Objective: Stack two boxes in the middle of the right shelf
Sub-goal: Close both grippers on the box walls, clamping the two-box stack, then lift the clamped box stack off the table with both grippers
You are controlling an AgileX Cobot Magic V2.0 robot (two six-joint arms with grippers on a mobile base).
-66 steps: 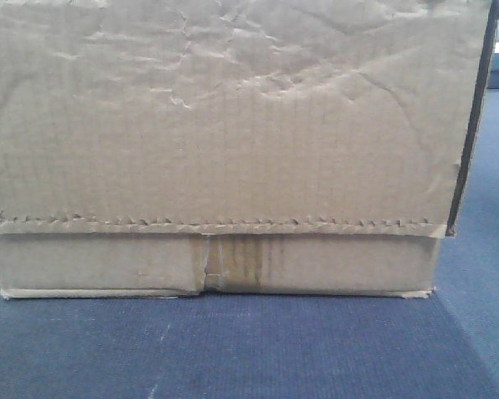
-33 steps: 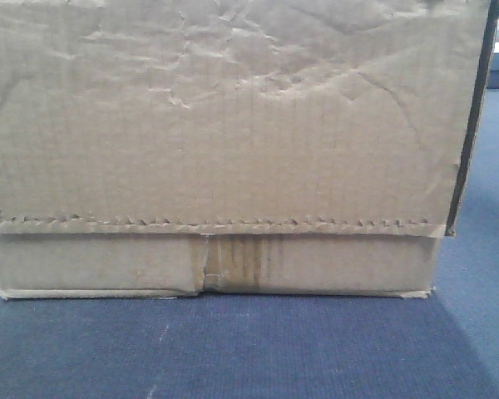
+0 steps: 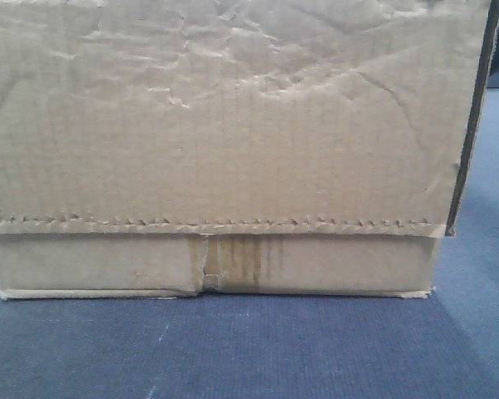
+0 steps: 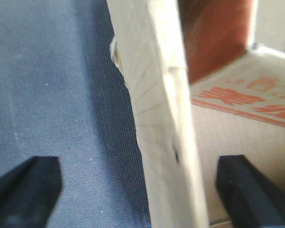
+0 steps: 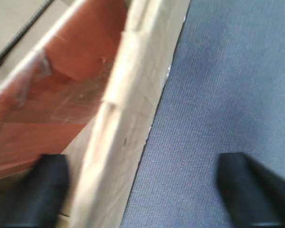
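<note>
One tan cardboard box (image 3: 233,125) fills the front view, standing on blue carpet (image 3: 233,349). Its wrinkled flap ends in a zigzag edge (image 3: 216,223), with a glossy tape strip (image 3: 241,262) below at the seam. My left gripper (image 4: 137,175) is open and straddles the box's left wall (image 4: 156,95), one finger (image 4: 33,185) over carpet and the other (image 4: 242,185) inside. My right gripper (image 5: 142,171) is open astride the right wall (image 5: 128,114), one finger (image 5: 47,185) inside and the other (image 5: 247,185) over carpet. The shelf is out of view.
Inside the box I see a reddish-brown surface (image 4: 213,38) and a pale panel with orange print (image 4: 242,99). A dark strip (image 3: 474,108) runs down behind the box's right edge. Only the nearest parts of both wrist views are blurred.
The box holds nearly the same place in the front view. A pale thing at the top right corner has slipped almost out of sight.
</note>
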